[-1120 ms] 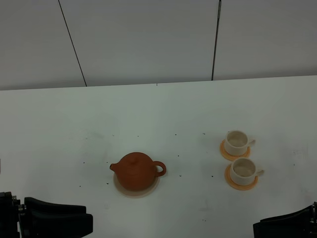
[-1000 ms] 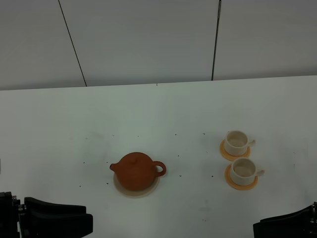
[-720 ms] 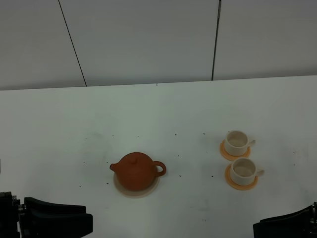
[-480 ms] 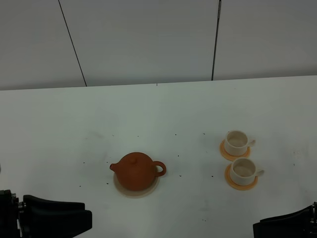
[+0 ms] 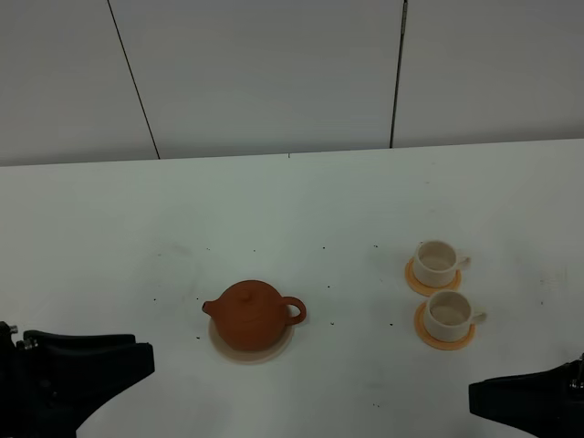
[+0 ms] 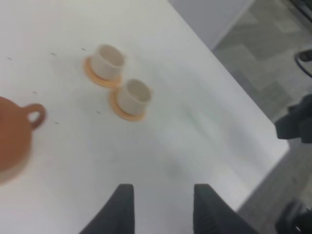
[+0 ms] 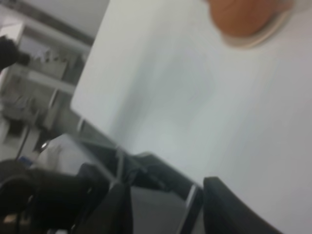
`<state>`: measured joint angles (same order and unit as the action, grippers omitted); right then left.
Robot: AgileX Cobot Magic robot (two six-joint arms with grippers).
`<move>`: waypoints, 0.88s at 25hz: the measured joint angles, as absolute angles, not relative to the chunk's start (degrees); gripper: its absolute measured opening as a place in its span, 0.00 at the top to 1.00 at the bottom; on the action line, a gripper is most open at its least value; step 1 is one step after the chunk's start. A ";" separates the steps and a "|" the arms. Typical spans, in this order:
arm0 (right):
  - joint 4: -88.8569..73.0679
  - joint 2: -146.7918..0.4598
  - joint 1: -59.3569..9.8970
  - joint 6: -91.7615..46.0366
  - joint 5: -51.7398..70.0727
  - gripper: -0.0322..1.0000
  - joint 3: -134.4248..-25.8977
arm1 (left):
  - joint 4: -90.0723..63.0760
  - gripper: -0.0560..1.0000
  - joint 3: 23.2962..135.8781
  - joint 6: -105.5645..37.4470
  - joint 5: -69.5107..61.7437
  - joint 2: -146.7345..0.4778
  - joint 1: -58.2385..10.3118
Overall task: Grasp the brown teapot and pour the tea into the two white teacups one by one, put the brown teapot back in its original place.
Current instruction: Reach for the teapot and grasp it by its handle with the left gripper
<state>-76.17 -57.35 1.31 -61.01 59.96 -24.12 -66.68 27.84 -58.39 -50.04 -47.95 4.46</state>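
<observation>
The brown teapot (image 5: pixel 254 315) stands upright on the pale beige trivet (image 5: pixel 278 351), left of the table's middle, with its handle toward the cups. The two white teacups (image 5: pixel 436 263) (image 5: pixel 448 315) sit on orange coasters at the right. No tea shows. My left gripper (image 6: pixel 163 209) is open and empty, low at the front left, far from the teapot (image 6: pixel 12 139) and the cups (image 6: pixel 108 59) (image 6: pixel 134 95). My right gripper (image 7: pixel 168 209) is open and empty at the front right. The teapot (image 7: pixel 243 14) is blurred in the right wrist view.
The white table (image 5: pixel 301 210) runs back to a grey panelled wall (image 5: pixel 274 73). Both black arms (image 5: pixel 73 383) (image 5: pixel 529 401) lie at the front edge. An orange coaster (image 5: pixel 424 283) lies under each cup. The table's right edge and the floor (image 6: pixel 273 73) show in the left wrist view.
My left arm has shifted left and turned at the front edge. My right arm has moved slightly. The teapot and cups have not moved.
</observation>
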 joint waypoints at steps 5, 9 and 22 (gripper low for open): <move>-78.14 -57.35 1.31 -60.91 54.59 0.64 -24.12 | -66.64 0.61 27.84 -57.08 -44.94 -47.95 4.46; -78.75 -57.35 1.31 -60.90 51.81 0.64 -24.12 | -66.70 0.61 27.84 -56.65 -42.46 -47.95 4.46; -65.23 -57.35 1.31 -47.32 39.21 0.64 -31.97 | -64.87 0.61 32.16 -54.17 -36.01 -56.96 4.46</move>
<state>-65.23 -57.35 1.31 -47.32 39.21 -31.97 -64.87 32.16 -54.17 -36.01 -56.96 4.46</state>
